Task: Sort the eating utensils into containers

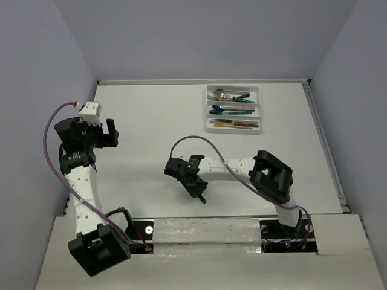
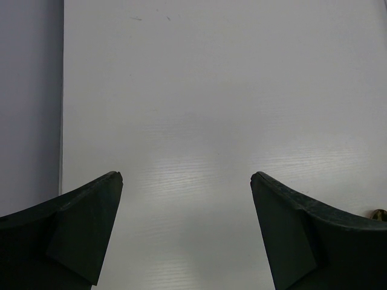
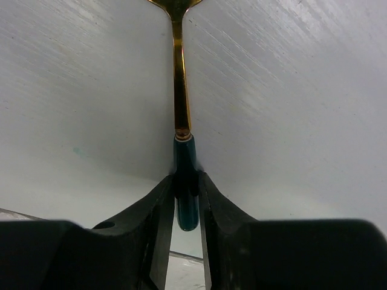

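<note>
The gold utensil (image 3: pixel 180 90) has its teal handle (image 3: pixel 185 175) pinched between the right fingers (image 3: pixel 154 217). They are pressed against the handle on both sides, near its butt end. Its long axis runs straight out from the fingers, gold shaft first. The head is cut off at the top of the right wrist view, so I cannot tell whether it is a spoon or a fork. I also cannot tell whether the head rests on the tabletop (image 1: pixel 151 109) or hangs just above it.

In the top view only a short dark stub of the utensil's handle can be made out. The right fingers sit near the middle of the tabletop and point almost straight down. The white tray (image 1: pixel 262 107) lies well apart from them, toward the far edge and to the right. Its three compartments run left to right, and each already holds utensils (image 1: pixel 233 109).

As I judge it, the carry needs both a reach away from the bases and a turn of the wrist, so the utensil's axis lines up with a compartment.

The left fingers (image 2: pixel 78 229) are spread wide with only bare tabletop between them, off at the left side and farther from the tray than the right arm.
</note>
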`<move>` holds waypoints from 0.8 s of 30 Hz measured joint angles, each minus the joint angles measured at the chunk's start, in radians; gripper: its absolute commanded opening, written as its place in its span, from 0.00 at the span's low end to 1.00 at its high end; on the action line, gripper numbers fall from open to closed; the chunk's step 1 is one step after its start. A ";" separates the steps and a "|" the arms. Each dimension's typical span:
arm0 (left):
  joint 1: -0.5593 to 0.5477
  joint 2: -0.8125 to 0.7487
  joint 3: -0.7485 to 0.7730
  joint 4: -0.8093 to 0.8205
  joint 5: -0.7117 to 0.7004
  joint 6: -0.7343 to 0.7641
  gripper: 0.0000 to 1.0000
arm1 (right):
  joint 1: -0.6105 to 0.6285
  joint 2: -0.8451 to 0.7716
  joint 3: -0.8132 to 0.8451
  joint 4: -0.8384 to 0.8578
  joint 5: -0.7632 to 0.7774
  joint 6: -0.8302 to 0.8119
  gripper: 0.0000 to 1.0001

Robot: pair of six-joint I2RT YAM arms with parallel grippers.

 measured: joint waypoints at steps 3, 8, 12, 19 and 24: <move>0.000 0.000 0.000 0.000 0.000 0.000 0.99 | -0.010 0.024 0.030 -0.031 0.000 -0.013 0.37; 0.002 0.000 0.000 0.000 0.000 0.000 0.99 | -0.031 0.024 0.032 -0.037 -0.019 -0.029 0.35; 0.006 0.000 0.000 0.000 0.001 0.000 0.99 | -0.040 0.028 0.034 -0.030 -0.060 -0.056 0.00; 0.006 0.000 0.000 0.000 0.003 0.000 0.99 | -0.041 0.026 0.044 -0.016 -0.014 -0.129 0.00; 0.006 0.005 -0.001 0.001 0.004 0.000 0.99 | -0.081 0.005 0.033 0.130 0.236 -0.413 0.00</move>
